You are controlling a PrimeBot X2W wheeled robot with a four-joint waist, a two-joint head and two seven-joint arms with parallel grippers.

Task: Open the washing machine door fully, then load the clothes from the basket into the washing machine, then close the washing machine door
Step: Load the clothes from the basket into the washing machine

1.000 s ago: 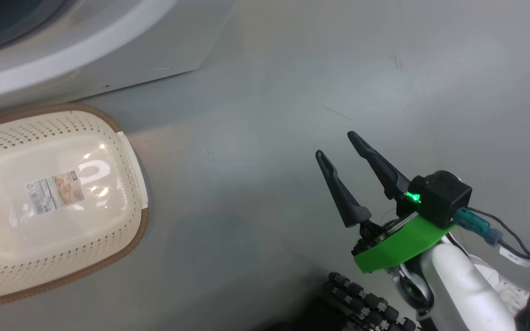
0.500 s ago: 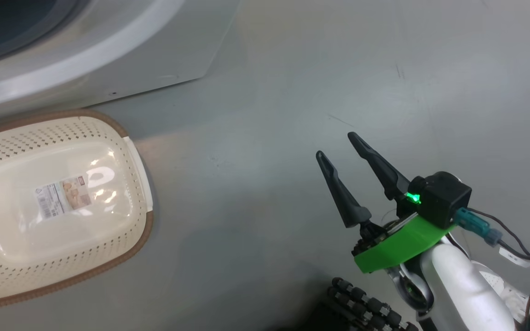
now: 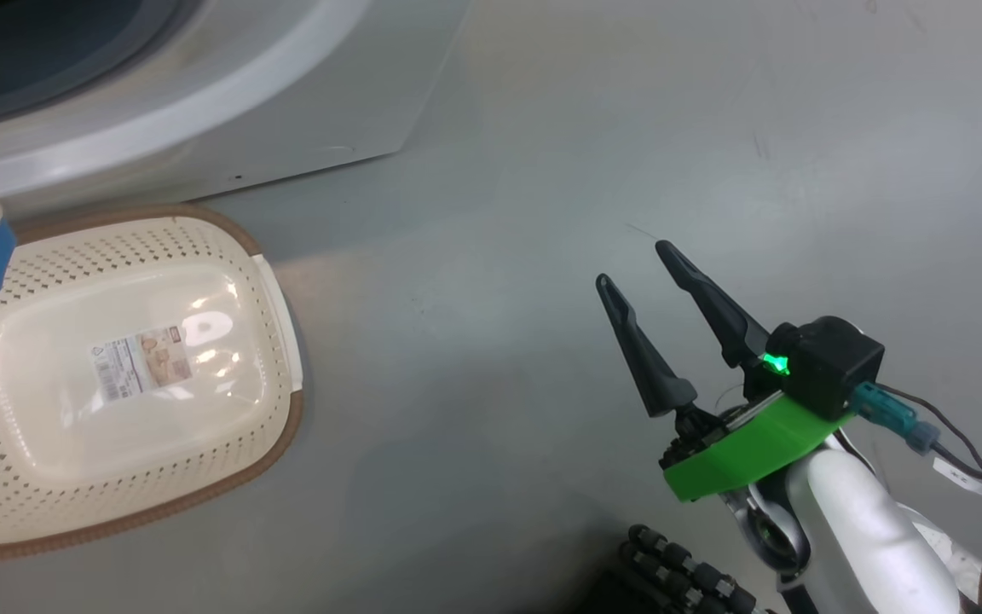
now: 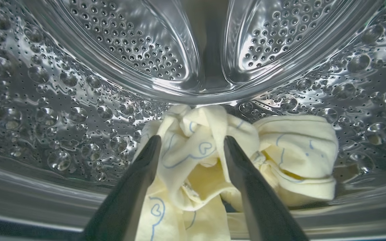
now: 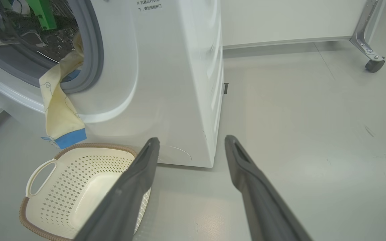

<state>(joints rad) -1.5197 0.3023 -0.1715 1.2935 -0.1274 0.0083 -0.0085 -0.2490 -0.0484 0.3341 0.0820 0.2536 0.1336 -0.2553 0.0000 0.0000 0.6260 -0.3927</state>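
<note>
Deep in drum [image 4: 79, 100], left gripper [image 4: 192, 138] splayed over clothes [image 4: 300, 144], gripping nothing; right gripper [image 3: 634, 263] wide, empty.

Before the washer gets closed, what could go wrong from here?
1. One garment hangs out over the seal toward the basket; closing now would likely pinch it.
2. The open left gripper straddles the clothes in the drum; pulling back could snag them and drag them out.
</note>
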